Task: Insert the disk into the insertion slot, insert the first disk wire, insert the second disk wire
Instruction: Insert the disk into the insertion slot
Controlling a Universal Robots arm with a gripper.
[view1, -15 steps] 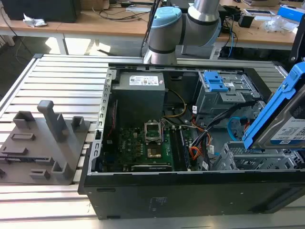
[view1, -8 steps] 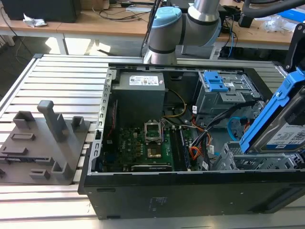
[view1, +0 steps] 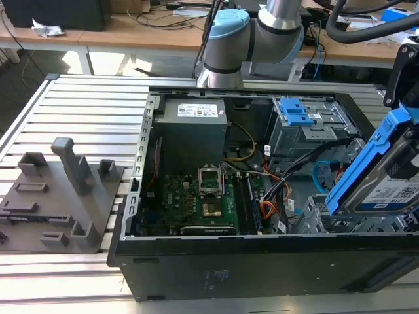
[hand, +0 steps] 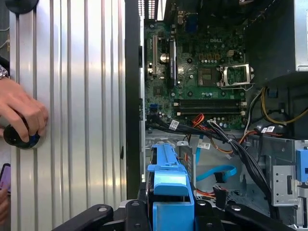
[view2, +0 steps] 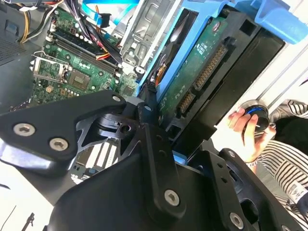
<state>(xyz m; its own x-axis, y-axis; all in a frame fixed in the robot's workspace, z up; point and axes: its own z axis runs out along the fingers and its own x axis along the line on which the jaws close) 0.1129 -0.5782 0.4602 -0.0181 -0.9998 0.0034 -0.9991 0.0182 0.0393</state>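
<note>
"Exterior view first: how does the disk (view1: 397, 193) look?"

"Flat and grey-silver with a white label, clipped in a bright blue plastic carrier. It hangs steeply tilted, with its lower end down by the insertion slot (view1: 325, 224). I cannot tell whether the 2 touch."

"And the pincer (hand: 168, 214)?"

"In the first wrist view its black fingers press against both sides of the blue carrier, so it is closed around the disk. In the second wrist view the disk's green circuit board and connector rows face the camera."

"What is the slot like?"

"A grey perforated sheet-metal bay in the open computer case (view1: 229, 275). It sits in the case's corner at the exterior view's right, towards the near edge of the desk (view1: 85, 111)."

"What else is in the case?"

"A green motherboard (view1: 196, 203) lies on its floor. A grey power supply (view1: 193, 131) stands behind that. A taller grey cage with a blue latch (view1: 298, 114) stands at the far side. The second disk wire (view1: 319, 178), a light-blue flat cable, loops between that cage and the slot."

"Anything outside the case?"

"A grey fixture (view1: 59, 196) stands on the desk at the exterior view's left, right beside the case. In the first wrist view a person's hand (hand: 23, 111) rests on a dark round object (hand: 19, 137) on the desk."
</note>
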